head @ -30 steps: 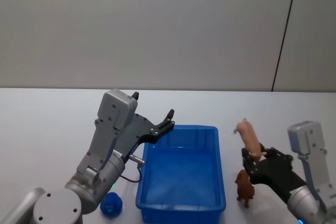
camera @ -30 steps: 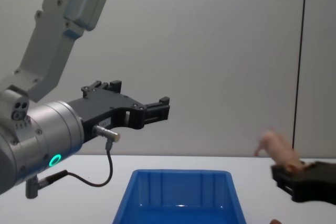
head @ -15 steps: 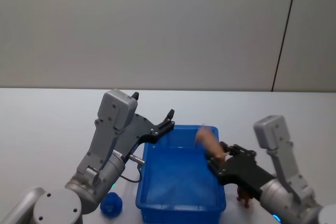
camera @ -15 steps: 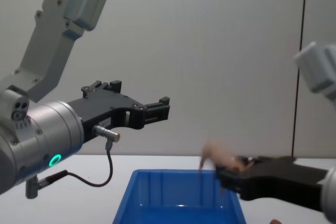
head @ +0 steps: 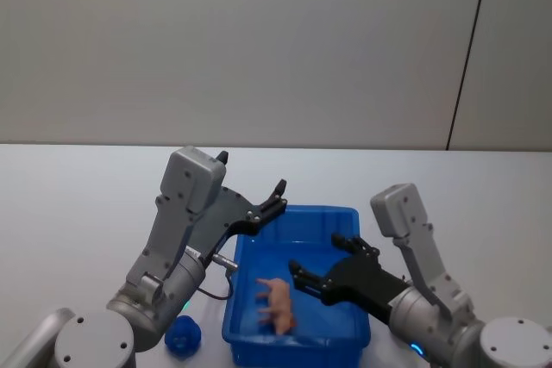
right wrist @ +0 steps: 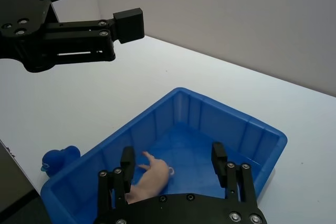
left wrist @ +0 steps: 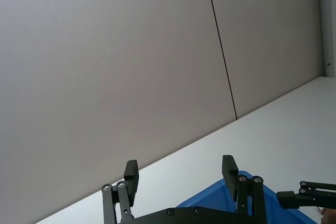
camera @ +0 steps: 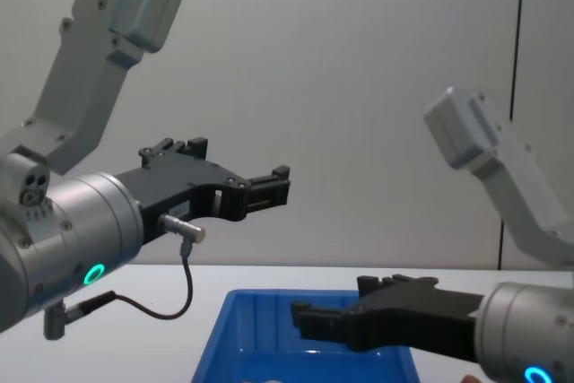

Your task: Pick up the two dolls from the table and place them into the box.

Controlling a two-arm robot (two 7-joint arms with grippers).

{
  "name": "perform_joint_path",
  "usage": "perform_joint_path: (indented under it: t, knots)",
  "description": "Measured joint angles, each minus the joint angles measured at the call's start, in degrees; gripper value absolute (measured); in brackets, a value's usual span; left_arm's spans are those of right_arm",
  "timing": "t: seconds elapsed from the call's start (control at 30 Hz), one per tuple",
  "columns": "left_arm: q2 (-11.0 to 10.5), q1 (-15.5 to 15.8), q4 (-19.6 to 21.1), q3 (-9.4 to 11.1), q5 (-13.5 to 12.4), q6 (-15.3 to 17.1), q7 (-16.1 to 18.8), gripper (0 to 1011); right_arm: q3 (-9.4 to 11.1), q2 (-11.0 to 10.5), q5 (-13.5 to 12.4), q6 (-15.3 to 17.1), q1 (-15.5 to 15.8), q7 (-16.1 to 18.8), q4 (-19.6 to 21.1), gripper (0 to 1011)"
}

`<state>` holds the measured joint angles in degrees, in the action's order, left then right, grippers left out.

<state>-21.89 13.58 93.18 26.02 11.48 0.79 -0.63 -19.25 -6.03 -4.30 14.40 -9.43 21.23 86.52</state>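
So in the last second the right gripper (head: 317,253) swung in from beside the box (head: 345,215) to over it. The pink doll (head: 278,299) it was carrying is out of its grip and lying on its side on the box floor.

Biggest to smallest: the white table (head: 69,213), the two arms, then the blue box sitting on the table. The right gripper hangs over the middle of the box, spread wide and holding nothing. The left gripper (head: 252,171) hovers above the box's far left corner, also wide open and empty. A small blue toy (head: 183,334) sits on the table just beside the box's near left corner.

I'd call this doll one dropped, one to go. A tan tip at the bottom edge of the chest view is probably the second doll (camera: 467,378). Next move, I reckon: pull the right arm back out, come down over that one and close on it.
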Motion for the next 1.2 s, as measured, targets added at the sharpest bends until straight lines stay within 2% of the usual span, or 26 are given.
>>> perform_joint_path:
  t: [0.2,0.57,1.0,1.2]
  knots:
    - [0.0,0.0,0.0,0.0,0.0,0.0,0.0,1001,-0.28,0.55,0.24,0.0,-0.46,-1.25,-0.63,1001]
    - [0.0,0.0,0.0,0.0,0.0,0.0,0.0,1001,0.04,-0.52,0.29,-1.02,1.41,-5.31,2.0,1001]
    - [0.0,0.0,0.0,0.0,0.0,0.0,0.0,1001,1.94,-4.94,-0.31,-2.52,6.76,-10.01,8.0,1001]
    - [0.0,0.0,0.0,0.0,0.0,0.0,0.0,1001,2.78,-6.78,-0.86,-3.16,8.79,-11.12,9.45,1001]
